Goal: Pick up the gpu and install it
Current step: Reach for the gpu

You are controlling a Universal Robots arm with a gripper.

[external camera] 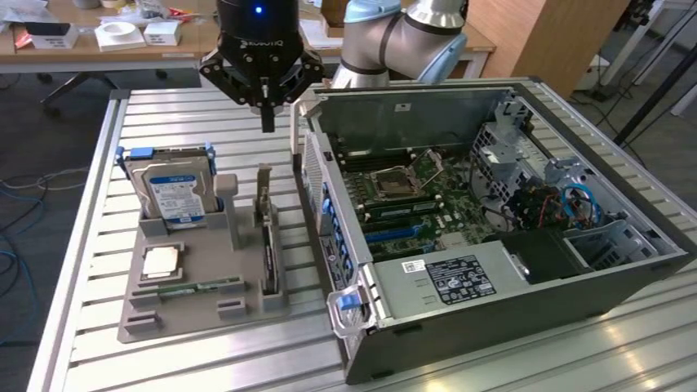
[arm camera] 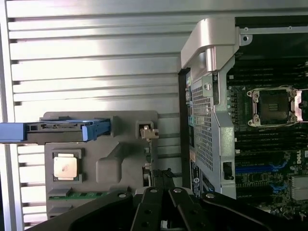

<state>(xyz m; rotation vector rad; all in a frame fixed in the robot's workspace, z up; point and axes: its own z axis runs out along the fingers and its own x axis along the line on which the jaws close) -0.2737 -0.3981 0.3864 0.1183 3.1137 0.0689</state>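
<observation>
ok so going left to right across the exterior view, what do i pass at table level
hard drive standing upright → gpu on edge in its slot → open computer case, and inside it cpu socket → blue cables

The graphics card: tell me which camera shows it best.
The exterior view. There the graphics card stands on edge in the grey holder, its whole length visible beside the computer case. The wrist view looks down on it, giving its thin top edge and metal end bracket, partly hidden by the end effector.
</observation>
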